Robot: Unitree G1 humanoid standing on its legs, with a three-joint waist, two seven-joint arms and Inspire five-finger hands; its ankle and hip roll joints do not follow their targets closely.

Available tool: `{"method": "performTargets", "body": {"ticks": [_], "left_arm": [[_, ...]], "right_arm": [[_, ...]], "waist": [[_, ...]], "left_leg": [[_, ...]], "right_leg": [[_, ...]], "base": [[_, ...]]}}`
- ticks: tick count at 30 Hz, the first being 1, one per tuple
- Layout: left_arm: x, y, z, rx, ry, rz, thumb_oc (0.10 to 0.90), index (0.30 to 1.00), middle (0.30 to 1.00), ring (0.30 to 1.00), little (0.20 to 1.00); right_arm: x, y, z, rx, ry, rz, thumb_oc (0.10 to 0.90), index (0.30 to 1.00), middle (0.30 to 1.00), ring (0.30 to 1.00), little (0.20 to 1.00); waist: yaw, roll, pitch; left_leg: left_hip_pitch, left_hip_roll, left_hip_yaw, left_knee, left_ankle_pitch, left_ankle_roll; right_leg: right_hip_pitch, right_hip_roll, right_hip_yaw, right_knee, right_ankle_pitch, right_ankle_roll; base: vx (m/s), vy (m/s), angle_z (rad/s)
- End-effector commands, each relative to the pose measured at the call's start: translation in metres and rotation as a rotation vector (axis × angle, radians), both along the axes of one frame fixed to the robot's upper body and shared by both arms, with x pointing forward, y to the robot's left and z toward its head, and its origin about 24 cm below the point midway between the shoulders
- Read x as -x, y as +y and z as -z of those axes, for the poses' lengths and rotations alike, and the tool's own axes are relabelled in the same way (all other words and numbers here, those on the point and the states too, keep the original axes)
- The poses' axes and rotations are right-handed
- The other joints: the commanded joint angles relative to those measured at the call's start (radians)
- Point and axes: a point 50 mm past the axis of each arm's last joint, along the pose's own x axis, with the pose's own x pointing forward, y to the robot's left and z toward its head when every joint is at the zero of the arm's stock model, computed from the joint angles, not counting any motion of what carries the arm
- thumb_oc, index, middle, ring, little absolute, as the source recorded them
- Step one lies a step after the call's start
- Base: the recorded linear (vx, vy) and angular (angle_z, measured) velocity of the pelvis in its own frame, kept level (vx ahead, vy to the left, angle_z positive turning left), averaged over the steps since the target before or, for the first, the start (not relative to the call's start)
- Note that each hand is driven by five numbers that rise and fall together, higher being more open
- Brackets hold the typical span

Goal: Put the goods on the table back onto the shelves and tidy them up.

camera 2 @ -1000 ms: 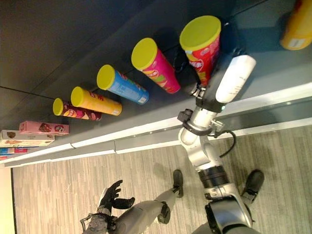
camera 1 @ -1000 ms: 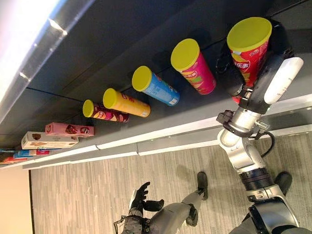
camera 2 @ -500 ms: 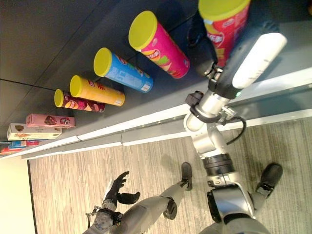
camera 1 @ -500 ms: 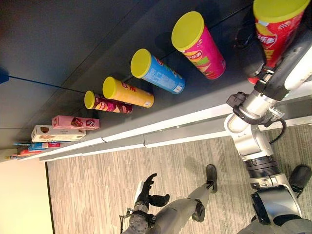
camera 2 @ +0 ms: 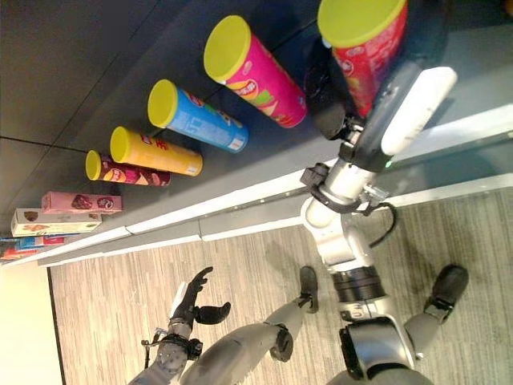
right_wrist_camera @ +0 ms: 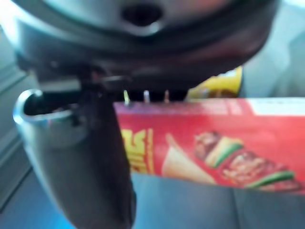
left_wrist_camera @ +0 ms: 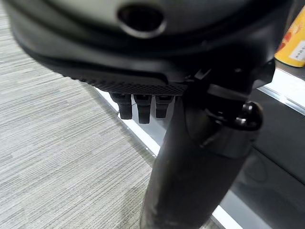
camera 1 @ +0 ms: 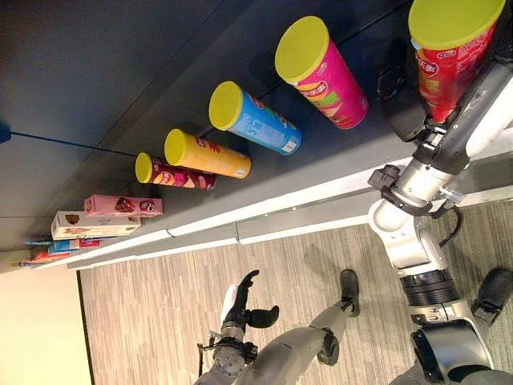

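A red chip can [camera 1: 449, 68] with a yellow lid stands upright at the right end of a row on the dark shelf [camera 1: 160, 96]. My right hand [camera 2: 325, 100] is opening round its lower part, with the hand's white-covered back [camera 2: 417, 100] on the near side. The right wrist view shows the red can [right_wrist_camera: 214, 143] close against that hand [right_wrist_camera: 95, 157]. Whether the can's base rests on the shelf is hidden. My left hand [camera 1: 240, 301] hangs low over the floor, fingers straight; its fingers [left_wrist_camera: 138, 105] and thumb [left_wrist_camera: 190, 167] hold nothing.
Left of the red can stand a pink can [camera 1: 325, 72], a blue can [camera 1: 256, 124], a yellow can [camera 1: 208, 155] and a maroon can [camera 1: 172, 175]. A pink box [camera 1: 120, 206] and a white box [camera 1: 80, 226] lie further left. A pale shelf edge [camera 1: 264, 212] borders grey floor.
The whole picture has shifted, so the camera moved. The right hand is letting go of the red can, now a little further from the pink can. The left hand has shifted slightly.
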Motion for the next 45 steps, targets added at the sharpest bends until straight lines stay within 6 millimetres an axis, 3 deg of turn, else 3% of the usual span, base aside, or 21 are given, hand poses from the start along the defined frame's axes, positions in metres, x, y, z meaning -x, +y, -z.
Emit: {"method": "performTargets", "body": {"ticks": [1, 14, 23, 27, 29, 31, 32, 33, 35, 36, 37, 38, 43, 45], "left_arm": [[0.003, 0.040, 0.004, -0.154, -0.026, -0.061, 0.800, 0.900, 0.900, 0.900, 0.900], [0.011, 0.043, 0.012, -0.220, 0.000, -0.060, 0.800, 0.900, 0.900, 0.900, 0.900], [0.026, 0.047, 0.026, -0.264, 0.089, -0.063, 0.800, 0.900, 0.900, 0.900, 0.900], [0.037, 0.048, 0.035, -0.289, 0.153, -0.052, 0.800, 0.900, 0.900, 0.900, 0.900], [0.050, 0.053, 0.042, -0.307, 0.220, -0.052, 0.800, 0.900, 0.900, 0.900, 0.900], [0.054, 0.055, 0.044, -0.312, 0.236, -0.055, 0.800, 0.900, 0.900, 0.900, 0.900], [0.059, 0.058, 0.047, -0.317, 0.269, -0.066, 0.800, 0.900, 0.900, 0.900, 0.900], [0.059, 0.059, 0.048, -0.317, 0.270, -0.066, 0.800, 0.900, 0.900, 0.900, 0.900], [0.065, 0.062, 0.050, -0.324, 0.300, -0.066, 0.800, 0.900, 0.900, 0.900, 0.900], [0.071, 0.067, 0.053, -0.328, 0.334, -0.089, 0.800, 0.900, 0.900, 0.900, 0.900], [0.071, 0.067, 0.053, -0.328, 0.334, -0.089, 0.800, 0.900, 0.900, 0.900, 0.900], [0.074, 0.069, 0.055, -0.329, 0.350, -0.101, 0.800, 0.900, 0.900, 0.900, 0.900], [0.087, 0.078, 0.061, -0.329, 0.430, -0.145, 0.800, 0.900, 0.900, 0.900, 0.900], [0.091, 0.079, 0.063, -0.338, 0.454, -0.118, 0.800, 0.900, 0.900, 0.900, 0.900]], "right_arm": [[0.035, 0.032, -0.028, 0.085, -0.244, -0.234, 0.800, 0.900, 0.900, 0.900, 0.900], [0.046, 0.043, -0.027, 0.117, -0.306, -0.251, 0.800, 0.900, 0.900, 0.900, 0.900], [0.046, 0.045, -0.009, 0.127, -0.240, -0.256, 0.800, 0.900, 0.900, 0.900, 0.900], [0.049, 0.042, 0.011, 0.112, -0.155, -0.277, 0.800, 0.900, 0.900, 0.900, 0.900], [0.052, 0.038, 0.035, 0.120, -0.041, -0.286, 0.800, 0.900, 0.900, 0.900, 0.900], [0.054, 0.036, 0.044, 0.115, -0.003, -0.284, 0.800, 0.900, 0.900, 0.900, 0.900], [0.056, 0.031, 0.064, 0.097, 0.097, -0.278, 0.800, 0.900, 0.900, 0.900, 0.900], [0.056, 0.031, 0.064, 0.097, 0.097, -0.278, 0.800, 0.900, 0.900, 0.900, 0.900], [0.060, 0.028, 0.085, 0.088, 0.197, -0.281, 0.800, 0.900, 0.900, 0.900, 0.900], [0.066, 0.025, 0.109, 0.075, 0.320, -0.293, 0.800, 0.900, 0.900, 0.900, 0.900], [0.066, 0.025, 0.109, 0.075, 0.320, -0.294, 0.800, 0.900, 0.900, 0.900, 0.900], [0.069, 0.024, 0.121, 0.065, 0.379, -0.295, 0.800, 0.900, 0.900, 0.900, 0.900], [0.093, 0.002, 0.197, 0.074, 0.789, -0.213, 0.800, 0.900, 0.900, 0.900, 0.900], [0.111, -0.012, 0.248, 0.121, 1.069, -0.114, 0.800, 0.900, 0.900, 0.900, 0.900]], "waist": [[0.015, -0.040, -0.065], [0.004, -0.095, -0.095], [-0.009, -0.147, -0.128], [-0.029, -0.190, -0.145], [-0.052, -0.226, -0.157], [-0.063, -0.234, -0.155], [-0.088, -0.257, -0.157], [-0.089, -0.256, -0.155], [-0.113, -0.278, -0.160], [-0.136, -0.295, -0.162], [-0.138, -0.297, -0.162], [-0.150, -0.305, -0.164], [-0.213, -0.343, -0.189], [-0.235, -0.358, -0.207]], "left_leg": [[-0.131, -0.010, -0.004, 0.219, -0.187, -0.013], [-0.097, 0.011, -0.032, 0.207, -0.179, -0.017], [-0.034, 0.027, -0.061, 0.185, -0.176, -0.021], [0.043, 0.041, -0.082, 0.168, -0.184, -0.022], [0.126, 0.055, -0.099, 0.148, -0.190, -0.026], [0.161, 0.062, -0.103, 0.142, -0.192, -0.027], [0.224, 0.081, -0.105, 0.130, -0.195, -0.032], [0.229, 0.081, -0.106, 0.128, -0.195, -0.033], [0.281, 0.093, -0.102, 0.113, -0.192, -0.035], [0.335, 0.115, -0.090, 0.099, -0.195, -0.044], [0.334, 0.112, -0.091, 0.097, -0.190, -0.043], [0.359, 0.119, -0.087, 0.089, -0.190, -0.045], [0.479, 0.151, -0.059, 0.029, -0.178, -0.065], [0.530, 0.166, -0.044, 0.005, -0.180, -0.074]], "right_leg": [[-0.029, -0.061, -0.053, -0.004, 0.070, 0.032], [0.017, -0.040, -0.079, -0.003, 0.062, 0.032], [0.099, -0.031, -0.122, -0.010, 0.058, 0.032], [0.184, -0.017, -0.151, -0.012, 0.055, 0.032], [0.270, 0.001, -0.177, -0.014, 0.044, 0.032], [0.304, 0.006, -0.188, -0.014, 0.040, 0.032], [0.358, 0.023, -0.198, -0.014, 0.025, 0.032], [0.363, 0.023, -0.199, -0.014, 0.024, 0.032], [0.401, 0.034, -0.203, -0.014, 0.009, 0.032], [0.439, 0.058, -0.205, -0.014, -0.015, 0.032], [0.438, 0.054, -0.206, -0.014, -0.013, 0.032], [0.455, 0.064, -0.205, -0.014, -0.021, 0.032], [0.532, 0.120, -0.193, -0.014, -0.064, 0.020], [0.569, 0.154, -0.181, -0.014, -0.093, 0.011]], "base": [[0.00, 0.000, 0.00], [-0.01, -0.007, 0.00], [-0.01, -0.028, 0.05], [0.03, -0.066, 0.08], [0.10, -0.077, 0.03], [0.10, -0.057, 0.04], [0.10, -0.056, -0.10], [0.08, -0.054, -0.10], [0.08, -0.054, -0.06], [0.09, -0.058, -0.08], [0.09, -0.061, -0.11], [0.06, -0.030, -0.13], [0.09, -0.064, -0.21], [0.10, -0.088, -0.23]]}}
